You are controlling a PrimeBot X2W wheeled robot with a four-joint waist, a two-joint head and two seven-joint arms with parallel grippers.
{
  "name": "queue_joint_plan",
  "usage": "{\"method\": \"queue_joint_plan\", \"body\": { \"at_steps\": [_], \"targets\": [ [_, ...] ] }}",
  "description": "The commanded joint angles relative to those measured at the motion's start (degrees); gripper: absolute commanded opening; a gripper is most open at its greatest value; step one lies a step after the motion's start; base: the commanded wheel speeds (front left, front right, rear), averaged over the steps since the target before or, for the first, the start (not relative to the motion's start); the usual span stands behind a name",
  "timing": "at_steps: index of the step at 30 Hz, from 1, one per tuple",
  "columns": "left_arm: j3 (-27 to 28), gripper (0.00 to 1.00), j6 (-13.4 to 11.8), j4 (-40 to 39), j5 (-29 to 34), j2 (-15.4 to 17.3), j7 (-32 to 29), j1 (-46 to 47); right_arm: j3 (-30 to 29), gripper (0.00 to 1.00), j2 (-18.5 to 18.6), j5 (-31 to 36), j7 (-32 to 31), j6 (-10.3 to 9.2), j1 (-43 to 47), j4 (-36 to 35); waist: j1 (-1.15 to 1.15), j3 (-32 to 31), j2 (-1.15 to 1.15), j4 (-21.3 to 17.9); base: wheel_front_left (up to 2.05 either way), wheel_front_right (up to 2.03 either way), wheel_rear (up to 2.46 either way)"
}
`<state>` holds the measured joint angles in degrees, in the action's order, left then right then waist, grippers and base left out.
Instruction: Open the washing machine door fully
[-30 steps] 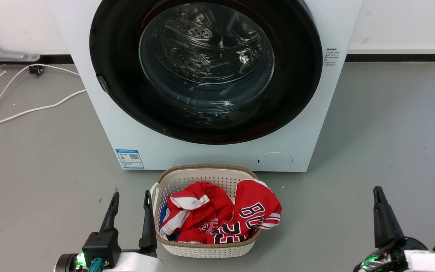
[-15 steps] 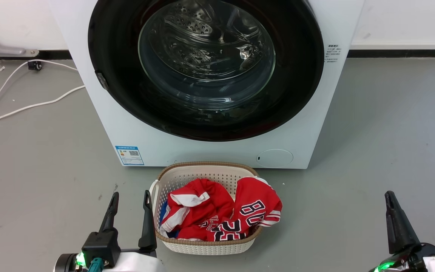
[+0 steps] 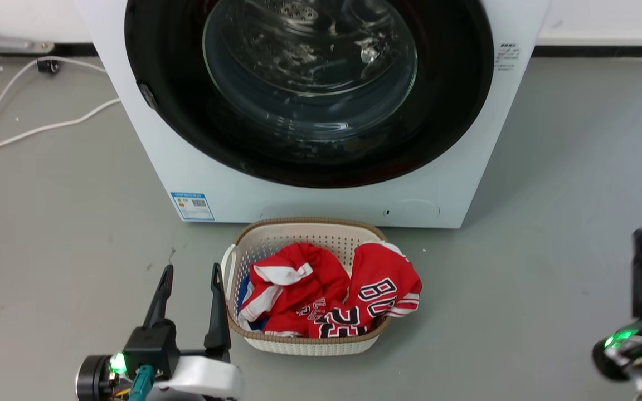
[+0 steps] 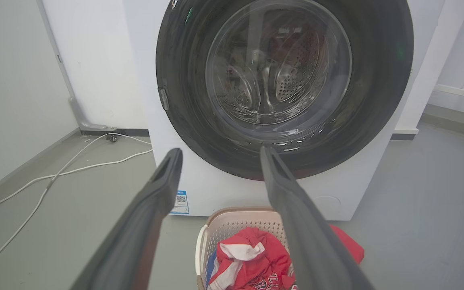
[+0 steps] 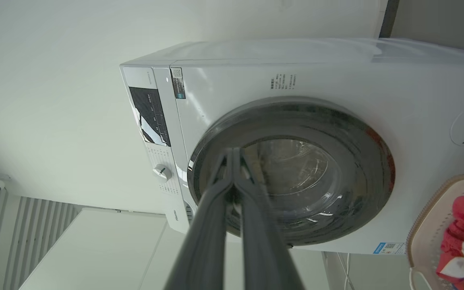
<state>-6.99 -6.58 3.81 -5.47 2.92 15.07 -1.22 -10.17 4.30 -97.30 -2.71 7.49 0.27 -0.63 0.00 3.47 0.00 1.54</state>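
The washing machine door (image 3: 310,72), round, glossy black with a bulging clear glass centre, is sitting closed and upright, flush on the white boxy washing machine (image 3: 298,200), facing outward. The left pincer (image 3: 191,268) is hovering spread wide, empty; the right pincer (image 5: 232,153) is showing fingers pressed together, gripping nothing.

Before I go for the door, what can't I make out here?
Head view: top of the washing machine door cut off by upper edge.
Head view: blue label sticker, print too small.
Head view: laundry basket, bottom hidden under red jerseys.
Right wrist view: right tool hides part of the door.
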Motion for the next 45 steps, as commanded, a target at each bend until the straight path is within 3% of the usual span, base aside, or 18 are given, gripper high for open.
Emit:
{"method": "queue_joint_plan", "body": {
  "at_steps": [1,10,19,28,36,45],
  "targets": [
    [0.2,1.00,-0.1,-0.4,0.7,-0.1,0.2,1.7,-2.1,0.00,1.7,0.2,-0.9,0.00,-4.2,2.0,0.00,2.2,0.00,0.4,0.00,0.00,0.00],
    [0.4,1.00,0.8,-2.0,1.9,-0.1,0.2,6.3,-6.7,0.00,8.1,0.2,-4.6,0.00,-20.4,9.2,0.00,9.9,0.00,1.5,0.00,0.00,0.00],
    [0.3,1.00,1.1,-3.7,2.1,-0.1,0.2,11.0,-6.9,0.00,14.1,-0.4,-9.9,0.01,-38.0,14.8,0.00,18.0,0.00,2.9,0.00,0.00,0.00],
    [-0.6,1.00,0.8,-5.3,1.5,-0.1,0.2,14.6,0.9,0.00,19.7,6.3,-14.3,0.01,-53.6,21.9,0.00,24.5,0.00,4.5,0.00,0.00,0.00],
    [-1.5,1.00,0.3,-5.6,0.7,-0.1,0.2,17.1,7.9,0.00,20.9,11.6,-18.0,0.01,-64.5,27.6,0.00,28.8,0.00,6.3,0.00,0.00,0.00],
    [-2.2,1.00,-0.4,-5.5,-0.3,-0.1,0.2,17.9,12.8,0.00,21.0,15.3,-22.7,0.01,-70.4,31.4,0.00,30.5,0.00,7.8,0.00,0.00,0.00]
  ]
}}
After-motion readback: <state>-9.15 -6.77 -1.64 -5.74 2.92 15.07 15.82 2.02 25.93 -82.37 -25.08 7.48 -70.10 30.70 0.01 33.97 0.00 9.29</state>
